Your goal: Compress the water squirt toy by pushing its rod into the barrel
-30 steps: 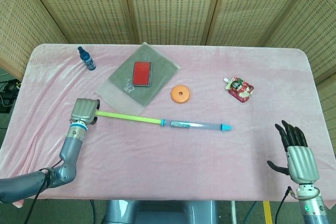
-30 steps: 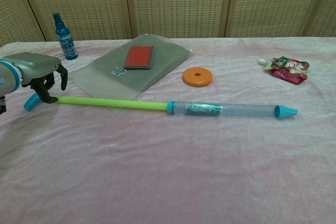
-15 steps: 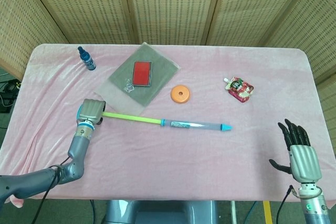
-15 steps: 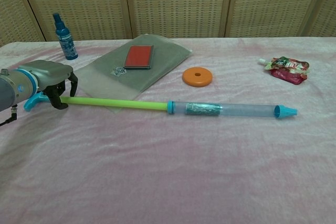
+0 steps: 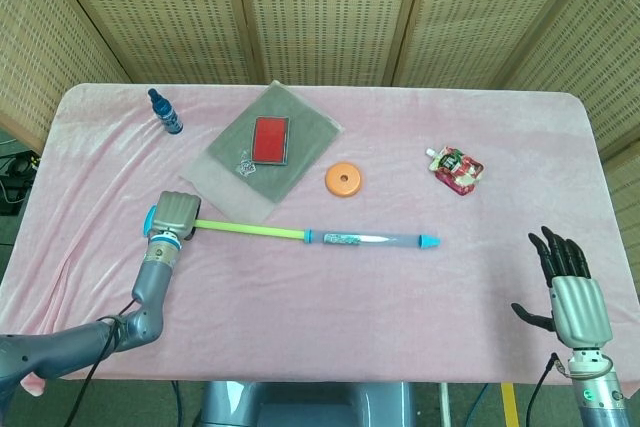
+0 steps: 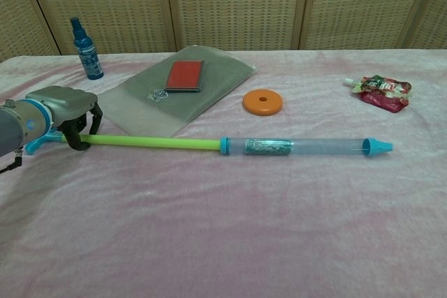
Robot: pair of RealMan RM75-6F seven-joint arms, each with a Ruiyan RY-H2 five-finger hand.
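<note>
Water squirt toy [image 6: 300,147] lies flat across the middle of the tabletop [image 5: 330,297] on the pink cloth, running left to right: clear barrel [image 5: 375,239] on the right with a blue nozzle tip [image 6: 377,147], yellow-green rod [image 6: 154,143] pulled far out to the left, blue handle [image 6: 42,143] at the rod's far-left end. Left hand [image 5: 172,215] sits over that left end, fingers [image 6: 82,130] curled down around the rod just beside the handle, gripping it (handle tip pokes out left of the hand in the chest view). Right hand [image 5: 572,292] is at the near-right edge, well apart from the toy, fingers spread and pointing up, holding nothing; only the head view shows it. Far of the rod lies a grey pouch [image 5: 270,152] with a red card [image 5: 270,139] on top and a small printed QR code beside the card; the pouch's near corner comes just beside the rod. Orange disc [image 5: 343,179] sits far of the barrel's left end, not touching it. Blue spray bottle [image 6: 86,48] stands upright at far left. Red snack pouch [image 5: 457,169] lies far right of the nozzle, apart from it.
</note>
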